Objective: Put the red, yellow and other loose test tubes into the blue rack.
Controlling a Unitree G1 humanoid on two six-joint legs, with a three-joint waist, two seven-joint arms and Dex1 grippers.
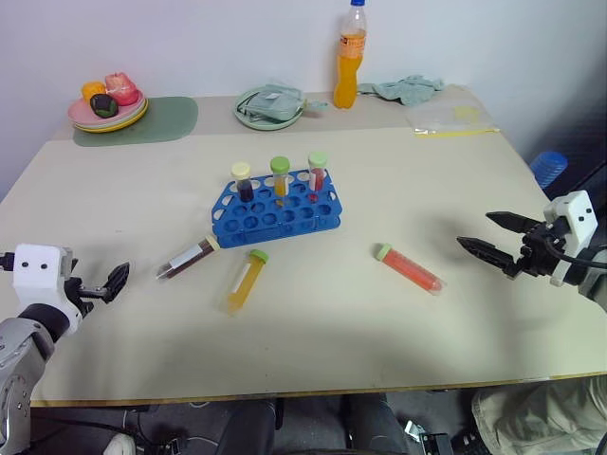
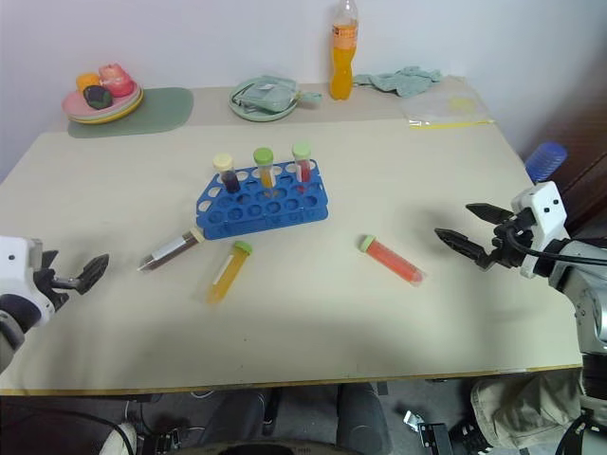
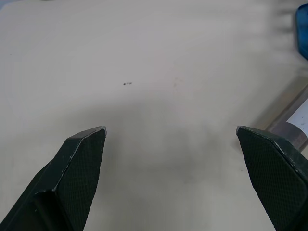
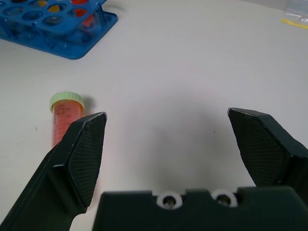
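With both grippers spread wide and empty, my right gripper [image 1: 493,237] is nearest the red tube [image 1: 410,267], which lies at its nine o'clock, cap toward ten, at four o'clock from the blue rack [image 1: 275,210].

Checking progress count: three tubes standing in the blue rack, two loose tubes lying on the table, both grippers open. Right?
Not quite: three loose tubes lie on the table, a dark tube, a yellow tube and a red tube. The left eye view shows them. The blue rack holds three, and the left gripper and right gripper are open.
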